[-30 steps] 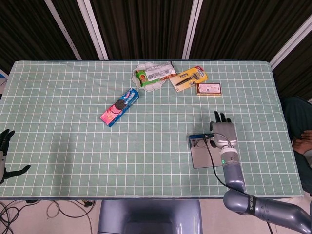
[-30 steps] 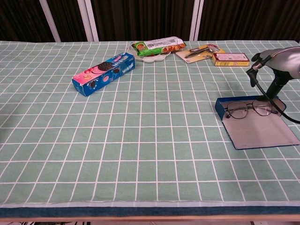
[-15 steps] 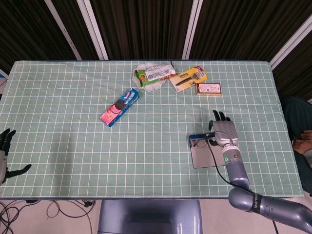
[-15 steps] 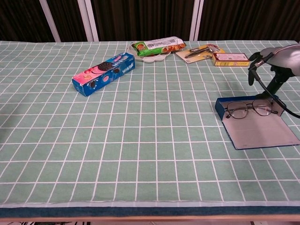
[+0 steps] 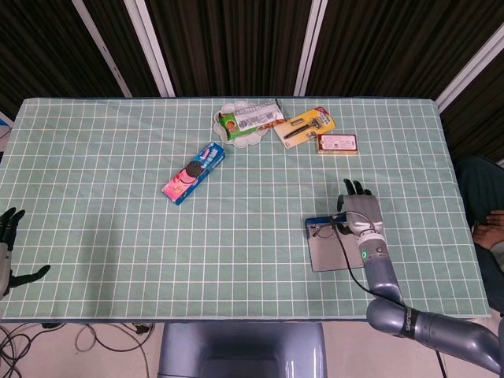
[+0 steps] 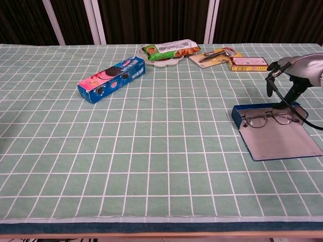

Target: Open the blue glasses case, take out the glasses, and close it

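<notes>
The blue glasses case [image 6: 276, 142] lies open and flat at the right of the table, its grey inner lid [image 5: 329, 252] facing up. The thin-framed glasses [image 6: 266, 118] rest in the blue tray at the case's far edge, also seen as the glasses [image 5: 324, 231] in the head view. My right hand [image 6: 297, 69] hovers over the tray's right end, fingers apart and pointing down, one fingertip [image 6: 292, 100] close to the right lens; it holds nothing. From above, the right hand [image 5: 361, 211] covers that end. My left hand [image 5: 8, 248] hangs open off the table's left front edge.
A cookie box [image 6: 112, 78] lies left of centre. At the far edge sit a white dish with a green snack pack [image 6: 169, 50], a carded razor [image 6: 216, 54] and a small yellow box [image 6: 248, 63]. A cable [image 6: 292, 108] droops from my right wrist across the case.
My right hand lifted a little half a second ago and has dipped back down over the case's right end. The case, the glasses and my left hand have not moved.
</notes>
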`<state>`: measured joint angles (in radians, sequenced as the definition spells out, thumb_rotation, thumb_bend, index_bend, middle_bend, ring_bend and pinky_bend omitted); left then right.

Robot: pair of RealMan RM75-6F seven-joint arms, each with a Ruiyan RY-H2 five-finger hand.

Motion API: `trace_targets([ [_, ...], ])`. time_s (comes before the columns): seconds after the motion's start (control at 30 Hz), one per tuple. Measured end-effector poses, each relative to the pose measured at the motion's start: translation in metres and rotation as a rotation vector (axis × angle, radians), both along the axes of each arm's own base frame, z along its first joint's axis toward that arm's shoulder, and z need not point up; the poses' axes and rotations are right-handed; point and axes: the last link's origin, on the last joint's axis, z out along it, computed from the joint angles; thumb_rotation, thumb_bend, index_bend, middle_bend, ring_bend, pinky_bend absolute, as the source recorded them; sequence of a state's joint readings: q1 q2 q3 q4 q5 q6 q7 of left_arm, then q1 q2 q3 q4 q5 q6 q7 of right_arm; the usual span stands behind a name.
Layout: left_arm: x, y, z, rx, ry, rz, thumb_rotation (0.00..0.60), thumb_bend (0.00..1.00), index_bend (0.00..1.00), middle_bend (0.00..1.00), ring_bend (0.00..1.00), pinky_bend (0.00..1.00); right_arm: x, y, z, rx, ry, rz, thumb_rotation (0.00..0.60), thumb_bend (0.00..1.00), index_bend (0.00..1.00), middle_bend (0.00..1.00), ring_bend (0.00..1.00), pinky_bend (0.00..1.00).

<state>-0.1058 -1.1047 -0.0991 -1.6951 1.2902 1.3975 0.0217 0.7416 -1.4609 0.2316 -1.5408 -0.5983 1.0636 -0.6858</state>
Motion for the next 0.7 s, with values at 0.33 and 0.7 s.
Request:
trace_targets([
  [0.33,0.0,0.0007,0.0001,0.0,-0.001,0.001,0.6,0.03,0.0,0.0,0.0,0.0,0.0009,0.0001,-0.0041,0.006,-0.003,-0.005,0.6,0.36,0.48,0.08,0.0,0.19],
  [0.7,-0.0003,0.0009,0.0012,0.001,-0.004,0.002,0.6,0.03,0.0,0.0,0.0,0.0,-0.0013,-0.0003,-0.0063,0.008,0.01,-0.019,0.6,0.4,0.48,0.08,0.0,0.19],
])
